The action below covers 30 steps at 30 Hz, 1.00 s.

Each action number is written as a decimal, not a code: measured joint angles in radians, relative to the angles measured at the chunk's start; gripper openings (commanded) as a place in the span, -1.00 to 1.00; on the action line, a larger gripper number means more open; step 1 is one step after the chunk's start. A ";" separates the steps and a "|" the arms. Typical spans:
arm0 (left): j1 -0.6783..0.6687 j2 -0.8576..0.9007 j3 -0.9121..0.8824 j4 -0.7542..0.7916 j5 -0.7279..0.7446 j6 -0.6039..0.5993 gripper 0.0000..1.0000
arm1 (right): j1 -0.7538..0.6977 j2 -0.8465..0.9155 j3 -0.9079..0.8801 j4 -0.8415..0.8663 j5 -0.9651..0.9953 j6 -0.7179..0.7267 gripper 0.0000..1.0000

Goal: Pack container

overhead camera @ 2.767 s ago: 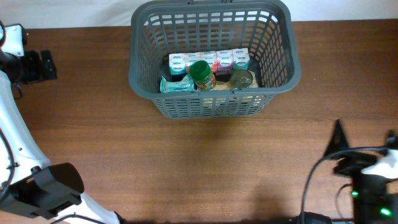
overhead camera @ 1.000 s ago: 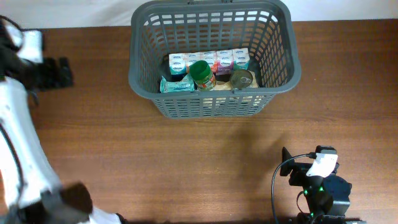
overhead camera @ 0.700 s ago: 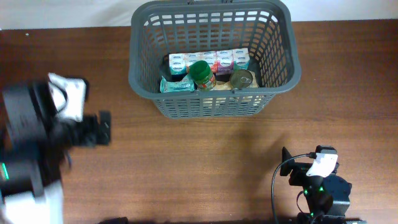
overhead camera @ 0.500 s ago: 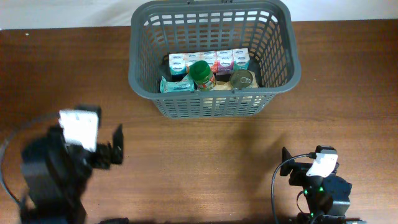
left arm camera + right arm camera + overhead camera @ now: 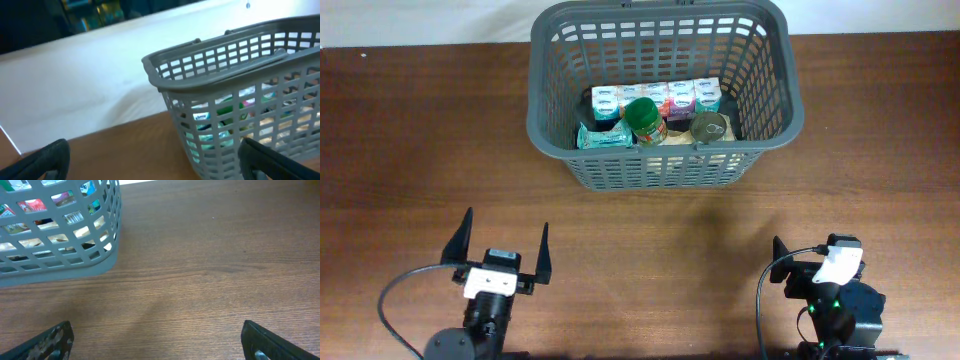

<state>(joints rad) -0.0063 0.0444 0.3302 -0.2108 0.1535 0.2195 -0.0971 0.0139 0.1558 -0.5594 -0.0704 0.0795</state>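
The container is a large dark grey slotted basket (image 5: 650, 172) at the back middle of the table. It also shows in the left wrist view (image 5: 225, 60) and in the right wrist view (image 5: 60, 265). Inside lie a row of small tissue packs (image 5: 655, 96), a green-lidded jar (image 5: 643, 118), a tin can (image 5: 708, 127) and a teal pack (image 5: 603, 137). My left gripper (image 5: 502, 245) is open and empty near the front left, pointing at the basket (image 5: 157, 170). My right gripper (image 5: 815, 262) is open and empty near the front right (image 5: 160, 347).
The table is brown wood (image 5: 650, 250). A white surface (image 5: 75, 90) lies beyond its far edge behind the basket. Black cables (image 5: 765, 300) loop beside the right arm's base and beside the left arm's base (image 5: 395, 305).
My left arm has swung from the far left of the table down to the front left, jaws open. My right arm drew in toward the front earlier and has stayed still since.
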 measured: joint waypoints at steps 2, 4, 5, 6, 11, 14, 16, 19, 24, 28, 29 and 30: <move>0.000 -0.025 -0.046 0.042 0.000 0.000 0.98 | 0.000 0.000 0.000 0.000 0.000 0.000 0.98; 0.000 -0.031 -0.082 0.056 0.000 0.000 0.98 | 0.000 0.000 0.000 0.000 0.000 -0.001 0.98; 0.000 -0.031 -0.101 0.058 0.000 0.000 0.98 | 0.000 0.000 0.000 0.000 0.000 0.000 0.98; 0.000 -0.031 -0.117 0.059 0.000 0.000 0.98 | 0.000 0.000 0.000 0.000 0.000 0.000 0.98; 0.000 -0.031 -0.158 0.061 0.000 0.000 0.98 | 0.000 0.000 0.000 0.000 0.000 0.000 0.98; 0.000 -0.031 -0.176 0.066 -0.001 0.000 0.98 | 0.000 0.000 0.000 0.000 0.000 -0.001 0.98; 0.000 -0.031 -0.195 0.068 -0.001 0.000 0.98 | 0.000 0.000 0.000 0.000 0.000 0.000 0.98; 0.000 -0.031 -0.234 0.071 -0.001 0.000 0.98 | 0.000 0.000 0.000 0.000 0.000 0.000 0.98; 0.000 -0.031 -0.282 0.080 -0.001 0.000 0.98 | 0.000 0.000 0.000 0.000 0.000 0.000 0.98; 0.000 -0.031 -0.283 0.084 -0.001 0.000 0.98 | 0.000 0.000 0.000 0.000 0.000 -0.001 0.98; 0.000 -0.031 -0.283 0.085 -0.001 0.000 0.98 | 0.000 0.000 0.000 0.000 0.000 0.000 0.98; 0.000 -0.031 -0.283 0.085 -0.001 0.000 0.98 | 0.000 0.000 0.000 0.000 0.000 0.000 0.98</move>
<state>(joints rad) -0.0063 0.0139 0.0467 -0.1261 0.1528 0.2195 -0.0971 0.0139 0.1558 -0.5594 -0.0704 0.0795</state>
